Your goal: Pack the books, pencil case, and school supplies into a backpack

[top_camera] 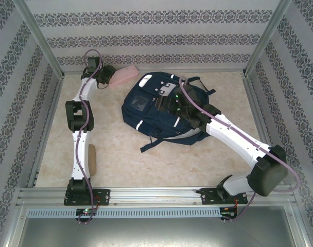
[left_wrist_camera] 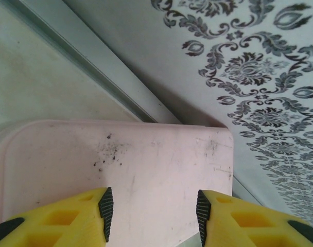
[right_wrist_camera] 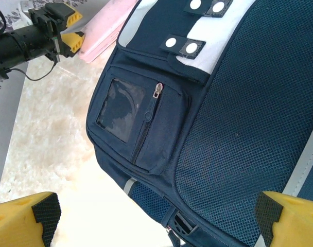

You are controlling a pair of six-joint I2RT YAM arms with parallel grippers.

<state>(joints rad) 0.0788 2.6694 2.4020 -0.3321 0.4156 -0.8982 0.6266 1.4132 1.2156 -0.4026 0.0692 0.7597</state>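
The pale pink pencil case [top_camera: 124, 75] lies at the back wall, left of the backpack [top_camera: 151, 110]. My left gripper [top_camera: 109, 77] is at its near end. In the left wrist view the case's broad face [left_wrist_camera: 146, 164] runs across the gap and under the left finger, and the left gripper [left_wrist_camera: 151, 213] stands part open with neither pad pressing an edge. My right gripper [right_wrist_camera: 154, 216] hangs wide open over the navy backpack [right_wrist_camera: 239, 103], above its mesh panel and zipped window pocket. A small tan oblong piece [top_camera: 92, 158] lies beside the left arm. The books are out of view.
Patterned walls and metal frame rails enclose the table [top_camera: 125, 159] on three sides. The backpack's straps [top_camera: 203, 92] trail toward the back right and front left. The right wrist view also catches the left gripper [right_wrist_camera: 71, 28] at the pink case [right_wrist_camera: 107, 25].
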